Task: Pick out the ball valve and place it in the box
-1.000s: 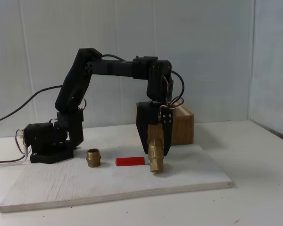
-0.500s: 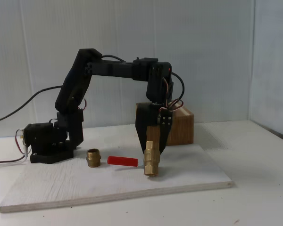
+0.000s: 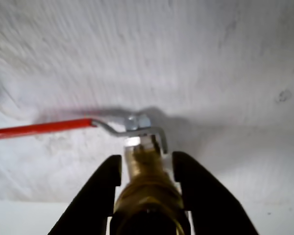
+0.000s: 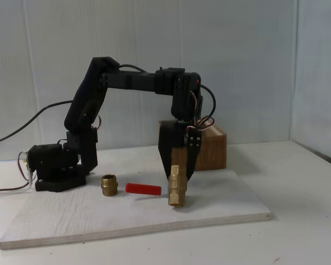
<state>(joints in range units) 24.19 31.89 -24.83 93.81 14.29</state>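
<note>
My black gripper (image 4: 176, 175) hangs over the white board and is shut on the ball valve's brass body (image 4: 176, 190), which hangs upright with its lower end at or just above the board. Its red lever handle (image 4: 143, 189) sticks out to the left in the fixed view. In the wrist view both fingers (image 3: 100, 188) clamp the brass body (image 3: 147, 188), and the red handle (image 3: 39, 129) runs off to the left edge. The wooden box (image 4: 212, 147) stands behind the gripper, partly hidden by it.
A short brass threaded fitting (image 4: 109, 185) sits on the white board (image 4: 226, 207) left of the handle tip. The arm's base (image 4: 54, 165) with its cables is at the far left. The board's right half and the table to the right are free.
A second ago the valve was slanted and further right; it has since swung upright and shifted slightly left, handle included. Almost nothing moved in the last half second.
</note>
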